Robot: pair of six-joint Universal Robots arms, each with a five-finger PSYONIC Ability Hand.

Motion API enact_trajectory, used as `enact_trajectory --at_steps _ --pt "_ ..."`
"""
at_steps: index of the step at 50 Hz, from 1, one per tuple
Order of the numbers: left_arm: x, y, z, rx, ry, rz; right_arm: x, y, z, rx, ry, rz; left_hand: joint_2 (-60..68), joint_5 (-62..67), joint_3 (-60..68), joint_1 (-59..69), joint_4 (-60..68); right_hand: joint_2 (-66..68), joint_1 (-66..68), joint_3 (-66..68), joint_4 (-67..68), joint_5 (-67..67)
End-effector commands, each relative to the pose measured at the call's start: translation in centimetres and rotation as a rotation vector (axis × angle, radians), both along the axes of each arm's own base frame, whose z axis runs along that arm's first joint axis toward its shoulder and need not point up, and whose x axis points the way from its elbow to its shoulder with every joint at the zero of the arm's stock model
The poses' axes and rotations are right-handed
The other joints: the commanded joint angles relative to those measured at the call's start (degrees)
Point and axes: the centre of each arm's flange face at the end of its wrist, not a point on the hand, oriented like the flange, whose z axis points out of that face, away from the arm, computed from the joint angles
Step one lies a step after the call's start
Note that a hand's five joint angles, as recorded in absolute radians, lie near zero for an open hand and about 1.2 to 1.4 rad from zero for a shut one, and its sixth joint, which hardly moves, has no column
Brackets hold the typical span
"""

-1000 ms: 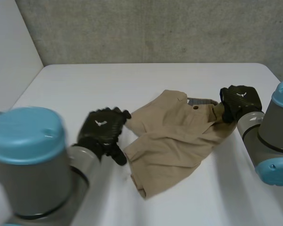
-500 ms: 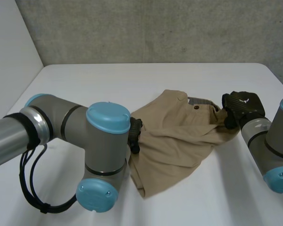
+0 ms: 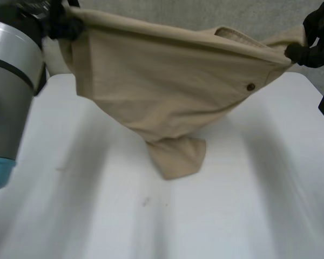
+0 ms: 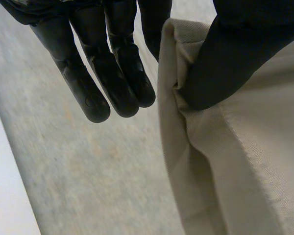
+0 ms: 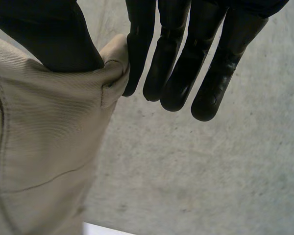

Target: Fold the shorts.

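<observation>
The head camera looks down from behind, between the arms, on the bench (image 3: 151, 226); the shorts (image 3: 162, 86) hang close across its upper frame. Each wrist camera looks from very near along its own hand, the left hand (image 4: 112, 73) and the right hand (image 5: 181, 63), toward the grey wall (image 5: 186, 171). All three share the shorts' top edge.

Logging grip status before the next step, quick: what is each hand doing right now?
Left hand: shut on the shorts, pinched between thumb and finger.
Right hand: shut on the shorts, pinched the same way.

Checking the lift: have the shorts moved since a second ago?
Yes. The shorts rose from the table, now hanging between the left hand and right hand.
</observation>
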Motion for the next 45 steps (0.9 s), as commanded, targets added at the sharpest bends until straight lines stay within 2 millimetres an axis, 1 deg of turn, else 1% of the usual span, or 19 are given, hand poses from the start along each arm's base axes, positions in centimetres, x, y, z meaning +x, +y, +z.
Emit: enact_trajectory --at_steps 1,2,4,5,8,9,13,15,16,19,20,23,24,27,29,33,35,40,45 --pt "0.2 0.1 -4.9 0.113 -0.092 -0.056 0.5 1.4 -5.6 0.266 -0.008 0.075 11.6 15.1 12.0 15.5 11.7 12.9 24.7 12.5 11.7 14.2" --pt "0.2 0.0 -5.9 0.139 -0.104 -0.052 0.6 1.3 -6.5 0.296 -0.001 0.080 11.6 15.1 12.0 15.5 11.7 12.6 24.4 12.2 11.4 13.9" --pt "0.2 -0.4 -8.1 0.196 -0.135 -0.046 0.8 0.9 -8.7 0.368 0.018 0.087 11.6 15.1 12.0 15.5 11.7 2.6 14.4 2.2 1.4 3.9" --pt "0.1 -0.7 -10.0 0.247 -0.161 -0.047 1.0 0.7 -10.7 0.436 0.046 0.093 11.6 15.1 12.0 15.5 11.7 -13.5 -1.6 -13.9 -14.7 -12.2" --pt "0.1 -0.9 -12.0 0.303 -0.190 -0.043 1.1 0.6 -13.1 0.517 0.113 0.098 11.6 15.1 12.0 15.5 11.7 -27.4 -15.6 -27.8 -28.6 -26.1" --pt "0.0 -0.9 -12.9 0.327 -0.203 -0.045 0.7 0.6 -14.0 0.551 0.166 0.093 11.6 15.1 12.0 15.5 11.7 -35.2 -23.4 -35.7 -36.5 -34.0" --pt "0.2 -1.0 -13.5 0.346 -0.210 -0.039 0.4 0.7 -13.9 0.547 0.315 0.089 11.6 15.1 12.0 15.5 11.7 -56.1 -44.3 -56.5 -57.3 -54.8" --pt "0.3 -1.0 -13.6 0.349 -0.213 -0.037 0.4 0.7 -13.5 0.519 0.371 0.093 11.6 15.1 12.0 15.5 11.7 -57.1 -45.3 -57.5 -58.3 -55.8" --pt "0.3 -1.0 -13.6 0.348 -0.213 -0.039 0.4 0.9 -12.4 0.468 0.423 0.097 11.6 15.1 12.0 15.5 11.7 -57.1 -45.3 -57.5 -58.3 -55.8" --pt "0.3 -1.0 -13.5 0.345 -0.213 -0.039 0.5 1.5 -10.8 0.386 0.531 0.106 11.6 15.1 12.0 15.5 11.7 -57.1 -45.3 -57.5 -58.3 -55.8" --pt "0.2 -1.0 -13.3 0.341 -0.211 -0.040 0.4 2.0 -10.3 0.345 0.625 0.114 11.6 15.1 12.0 15.5 11.7 -57.1 -45.3 -57.5 -58.3 -55.8" --pt "0.2 -1.0 -13.2 0.335 -0.211 -0.040 0.3 3.0 -10.7 0.326 0.751 0.143 11.6 15.1 12.0 15.5 11.7 -55.2 -43.4 -55.6 -56.4 -53.9" --pt "0.1 -1.0 -13.0 0.329 -0.209 -0.041 0.4 3.8 -11.3 0.331 0.788 0.175 11.6 15.1 12.0 15.5 11.7 -54.8 -43.0 -55.3 -56.0 -53.6" --pt "0.0 -1.2 -13.0 0.328 -0.208 -0.043 0.7 4.9 -11.9 0.352 0.772 0.215 11.6 15.1 12.0 15.5 11.7 -54.0 -42.2 -54.4 -55.2 -52.7" --pt "-0.2 -1.3 -12.7 0.318 -0.205 -0.044 0.9 5.9 -12.7 0.394 0.723 0.242 11.6 15.1 12.0 15.5 11.7 -49.8 -38.0 -50.2 -51.0 -48.5" --pt "-0.5 -1.7 -12.5 0.311 -0.202 -0.041 2.3 7.8 -13.6 0.437 0.632 0.323 11.6 15.1 12.0 15.5 11.7 -41.9 -30.1 -42.3 -43.1 -40.6" --pt "-0.5 -1.8 -12.7 0.314 -0.200 -0.040 2.8 8.3 -13.9 0.434 0.616 0.358 11.6 15.1 12.0 15.5 11.7 -40.5 -28.7 -41.0 -41.8 -39.3" --pt "-0.5 -1.8 -13.0 0.328 -0.201 -0.040 3.5 9.2 -15.4 0.397 0.671 0.419 11.6 15.1 12.0 15.5 11.7 -31.0 -19.2 -31.4 -32.2 -29.7" --pt "-0.4 -1.8 -13.3 0.338 -0.206 -0.037 4.2 9.7 -17.3 0.401 0.760 0.456 11.6 15.1 12.0 15.5 11.7 -30.4 -18.6 -30.9 -31.7 -29.2"
